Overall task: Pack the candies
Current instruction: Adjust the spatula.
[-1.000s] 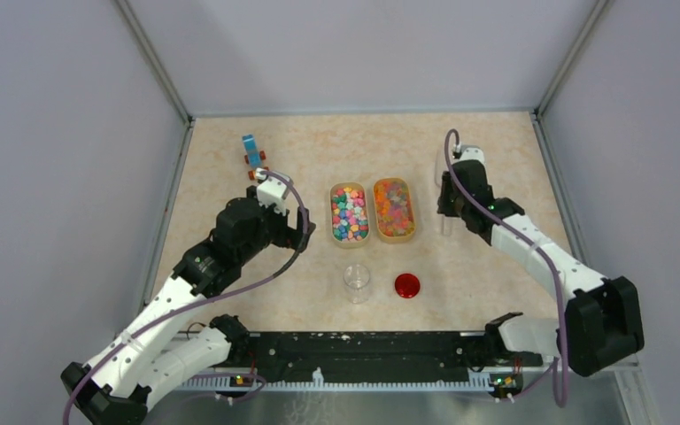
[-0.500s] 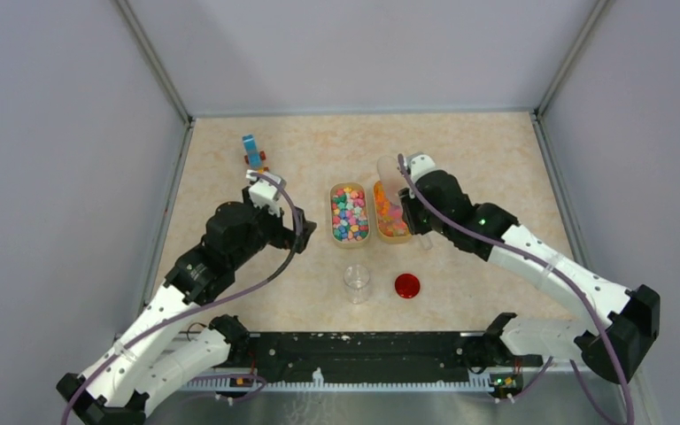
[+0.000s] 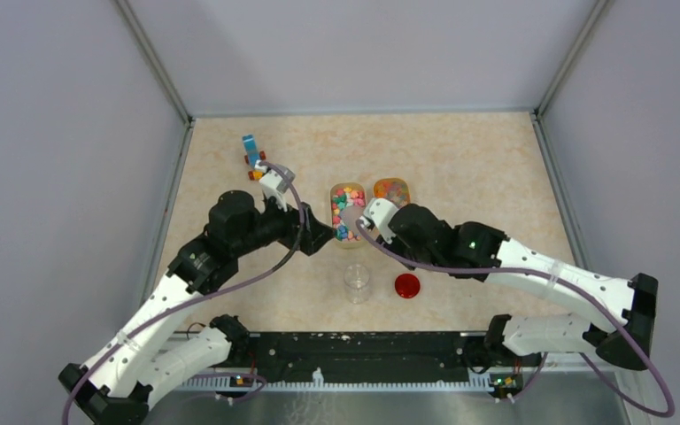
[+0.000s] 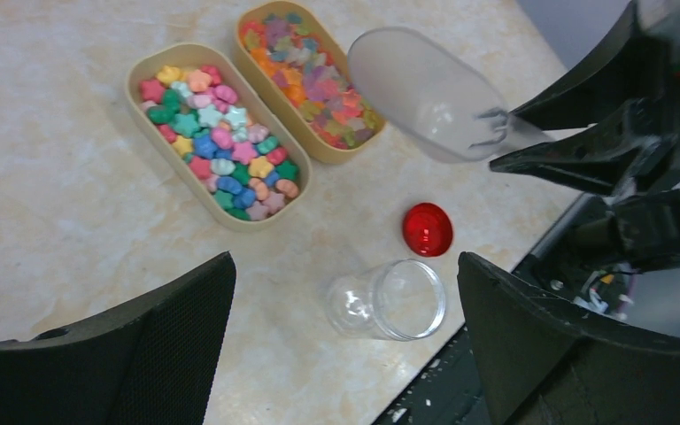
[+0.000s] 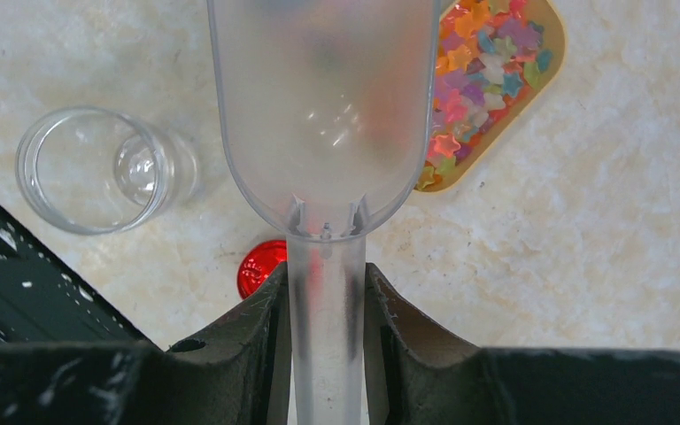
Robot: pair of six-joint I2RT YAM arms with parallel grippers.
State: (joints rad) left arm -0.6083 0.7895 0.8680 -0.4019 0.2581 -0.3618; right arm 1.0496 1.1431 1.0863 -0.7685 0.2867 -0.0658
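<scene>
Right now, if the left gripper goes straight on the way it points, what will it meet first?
Most likely the scoop: in the left wrist view it is ahead of the open jaws of the left gripper. Depth is unclear, so it may touch the right gripper holding it instead.

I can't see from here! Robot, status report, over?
Left hand open, empty. Right hand shut on scoop, scoop looks empty. Candies in trays; jar empty, lid off. Nothing in the way.

Opaque candies [image 4: 217,146]: tiny star-like pieces, pink, blue, green, white and orange, heaped loose in the left tan tray [image 4: 131,87].
Translucent candies [image 4: 305,80]: orange, red, yellow, purple (glassy look) in the right tan tray [image 4: 326,158], just beside the first tray, partly covered in the top view.
</scene>
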